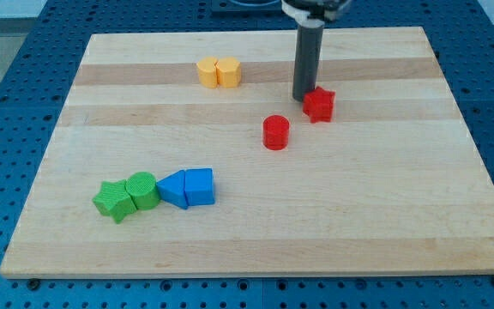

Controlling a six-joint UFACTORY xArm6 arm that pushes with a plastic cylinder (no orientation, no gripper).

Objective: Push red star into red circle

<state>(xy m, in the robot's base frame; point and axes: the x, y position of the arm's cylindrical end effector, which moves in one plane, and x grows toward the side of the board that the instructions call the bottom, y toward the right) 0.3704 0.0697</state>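
The red star [320, 105] lies on the wooden board [256, 232] right of centre, in the upper half. The red circle [275, 132] stands a short way below and to the left of it, apart from it. My tip [304, 98] rests at the star's upper-left side, touching or almost touching it. The dark rod rises straight up from there toward the view's top.
Two yellow blocks [219, 72] sit side by side near the top, left of the rod. At lower left lies a row: a green star [114, 200], a green circle [143, 190], and two blue blocks [188, 187].
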